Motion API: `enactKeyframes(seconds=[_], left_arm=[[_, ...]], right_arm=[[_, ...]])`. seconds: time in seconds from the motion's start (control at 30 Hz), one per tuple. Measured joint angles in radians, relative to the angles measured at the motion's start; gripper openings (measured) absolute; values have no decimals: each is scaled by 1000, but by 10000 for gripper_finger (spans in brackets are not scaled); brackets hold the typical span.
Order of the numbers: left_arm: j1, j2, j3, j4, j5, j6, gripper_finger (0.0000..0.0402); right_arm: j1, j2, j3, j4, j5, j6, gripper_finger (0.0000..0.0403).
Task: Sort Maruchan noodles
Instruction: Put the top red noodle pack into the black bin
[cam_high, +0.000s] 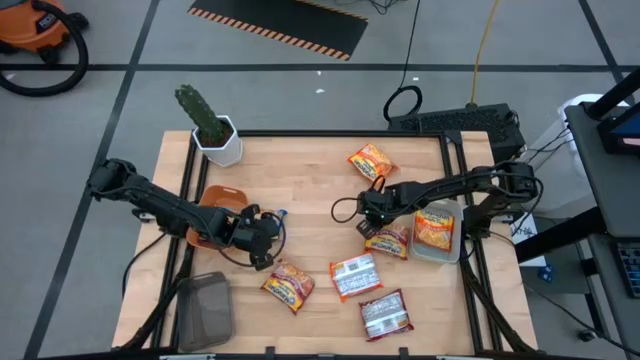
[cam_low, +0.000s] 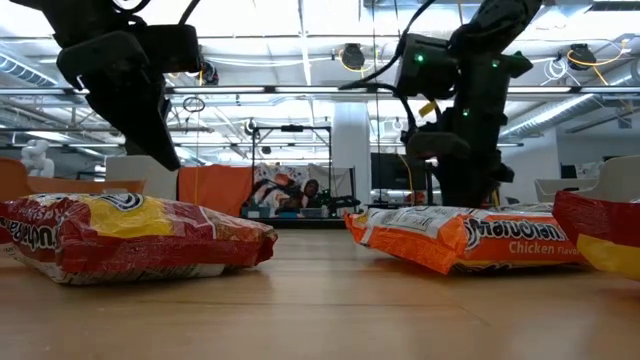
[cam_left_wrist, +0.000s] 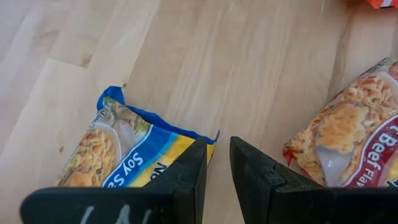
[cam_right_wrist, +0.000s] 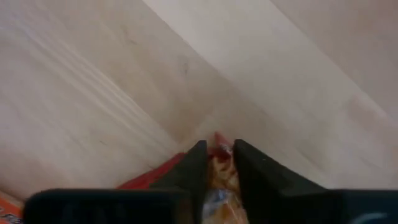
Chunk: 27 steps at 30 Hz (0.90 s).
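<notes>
— What did we see nearest on the worktop (cam_high: 310, 170)?
— 3 loose packets (cam_high: 358, 276) lay along the front edge.
— And our claws?
— The left claw (cam_left_wrist: 216, 163) hung narrowly parted, gripping nothing, over a blue packet (cam_left_wrist: 115, 149) beside the orange bowl (cam_high: 222, 199). The right claw (cam_right_wrist: 216, 163) pinched a red-orange packet (cam_right_wrist: 219, 183) near the grey tray (cam_high: 452, 248) holding 1 orange packet (cam_high: 435, 228).

Wooden table (cam_high: 310, 190), potted cactus (cam_high: 210, 125) at back-left corner, orange bowl (cam_high: 215, 205), grey tray (cam_high: 205, 310) front-left.
</notes>
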Motion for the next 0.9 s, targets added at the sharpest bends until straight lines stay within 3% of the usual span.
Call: enactKeyframes(seconds=[0.17, 0.43, 0.63, 0.9], left_arm=[[0, 0, 0, -4, 0, 5, 76], [0, 0, 0, -3, -5, 34, 76], [4, 0, 0, 16, -89, 11, 76], [11, 0, 0, 188, -142, 34, 77]], right_arm=[[0, 0, 0, -7, 1, -17, 5], [27, 0, 0, 351, 81, -218, 1], [52, 0, 0, 558, 153, -347, 0], [92, 0, 0, 760, 338, -469, 0]])
